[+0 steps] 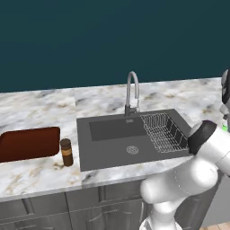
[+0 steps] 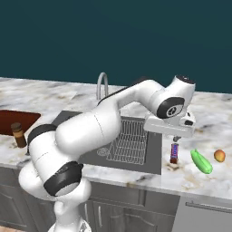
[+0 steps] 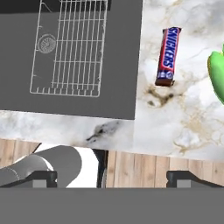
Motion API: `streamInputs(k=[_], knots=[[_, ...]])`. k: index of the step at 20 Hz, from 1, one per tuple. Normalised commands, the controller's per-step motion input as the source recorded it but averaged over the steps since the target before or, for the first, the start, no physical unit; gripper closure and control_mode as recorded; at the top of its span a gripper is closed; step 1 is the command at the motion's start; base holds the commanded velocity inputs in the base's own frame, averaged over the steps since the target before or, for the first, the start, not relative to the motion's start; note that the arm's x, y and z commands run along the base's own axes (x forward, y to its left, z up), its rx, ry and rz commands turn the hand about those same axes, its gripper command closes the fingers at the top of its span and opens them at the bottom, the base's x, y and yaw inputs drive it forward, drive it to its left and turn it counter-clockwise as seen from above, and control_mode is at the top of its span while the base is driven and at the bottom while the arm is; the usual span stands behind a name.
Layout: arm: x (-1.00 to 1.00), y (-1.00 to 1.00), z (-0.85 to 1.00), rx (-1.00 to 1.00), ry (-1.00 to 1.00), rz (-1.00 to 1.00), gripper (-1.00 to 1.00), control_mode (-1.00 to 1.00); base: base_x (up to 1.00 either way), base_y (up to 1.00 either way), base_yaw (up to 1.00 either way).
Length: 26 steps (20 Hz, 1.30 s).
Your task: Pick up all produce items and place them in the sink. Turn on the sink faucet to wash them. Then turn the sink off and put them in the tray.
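Tray (image 1: 28,143): lying at the counter's (image 2: 206,181) left end, well apart from the produce.
Jar (image 1: 66,152): standing upright between tray and sink (image 1: 108,155).
Faucet (image 1: 131,92): rising at the sink's back edge.
Gripper (image 3: 112,178): hanging open, holding nothing, above the counter just right of the sink.
Bar (image 2: 174,152): lying near the sink's right rim.
Cucumber (image 2: 201,161): lying right of the bar, near the front edge.
Fruit (image 2: 219,156): sitting just right of the cucumber.

I see the green cucumber (image 2: 201,161) flat on the counter, right of the dark grey sink (image 2: 154,156). Orange fruit (image 2: 219,155) farther right. Gooseneck faucet (image 1: 132,93) behind the sink; reddish-brown tray (image 1: 29,143) well left.
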Motion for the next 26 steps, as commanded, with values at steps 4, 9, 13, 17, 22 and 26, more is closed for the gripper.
streamInputs(k=[4, 9, 13, 17, 22, 26], knots=[[0.00, -0.54, -0.22, 0.00, 0.02, 0.00, -1.00, -1.00, 0.00, 0.00, 0.00], [0.01, -0.48, -0.22, 0.00, 0.00, 0.00, -1.00, -1.00, 0.00, 0.00, 0.00], [0.01, -0.36, -0.22, -0.01, 0.00, 0.00, -1.00, -1.00, 0.00, 0.00, 0.00], [0.11, -0.28, -0.21, -0.03, 0.00, 0.00, -1.00, -1.00, 0.00, 0.00, 0.00], [0.18, -0.26, -0.17, -0.05, 0.00, 0.00, -1.00, -1.00, 0.00, 0.00, 0.00], [0.22, -0.20, -0.17, -0.03, 0.00, 0.00, -1.00, -1.00, 0.00, 0.00, 0.00]])
